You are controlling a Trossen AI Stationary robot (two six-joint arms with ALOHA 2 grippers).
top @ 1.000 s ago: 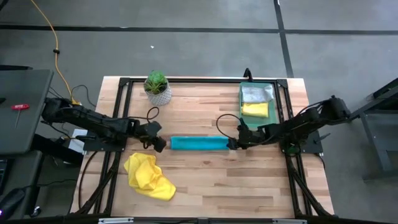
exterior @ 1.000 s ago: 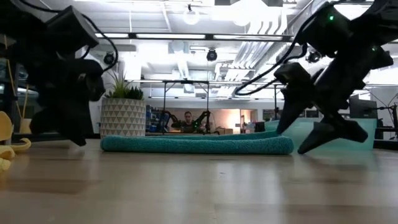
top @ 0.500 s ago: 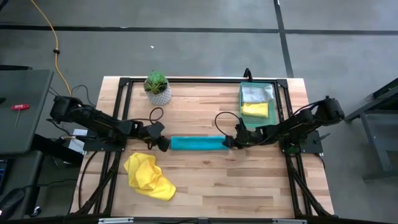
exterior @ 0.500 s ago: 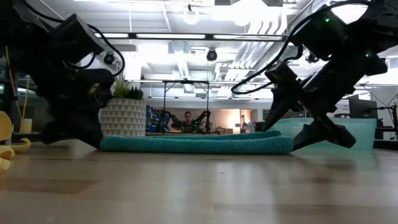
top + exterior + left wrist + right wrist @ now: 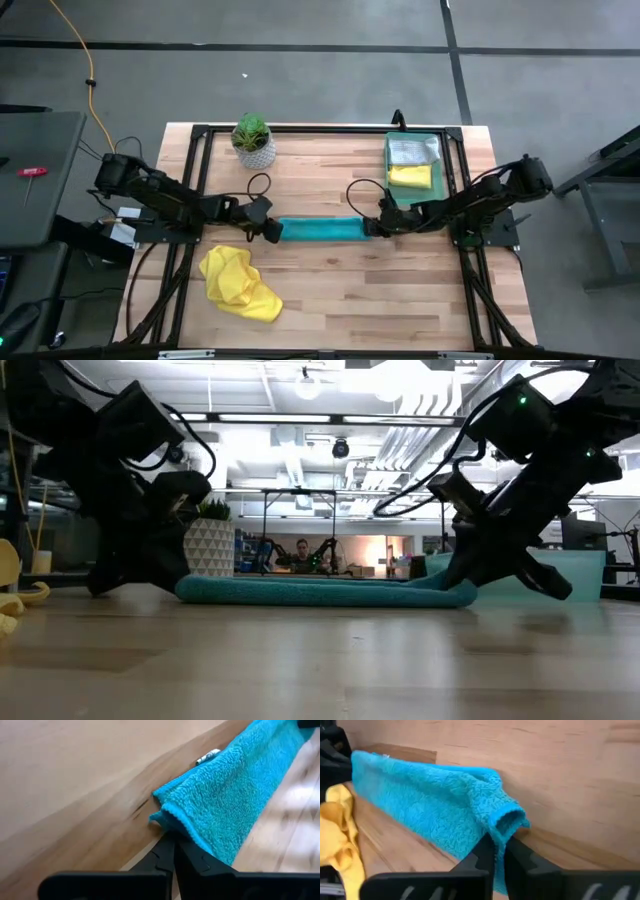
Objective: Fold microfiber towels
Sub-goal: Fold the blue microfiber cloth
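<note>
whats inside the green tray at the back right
In the green tray lie a grey-white towel and, nearer the front, a yellow towel. Anything beneath them is covered.

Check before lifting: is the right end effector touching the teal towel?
Touching. The right wrist view shows the right end effector pinching the teal towel at its end.

In the tray (image 5: pixel 441 165), the grey-white towel (image 5: pixel 412 151) is plain to see behind the yellow one.

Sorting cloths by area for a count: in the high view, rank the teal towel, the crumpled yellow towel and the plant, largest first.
1. Crumpled yellow towel
2. Teal towel, a long narrow strip; close to the yellow one, so unsure
3. Plant, clearly smallest
</note>
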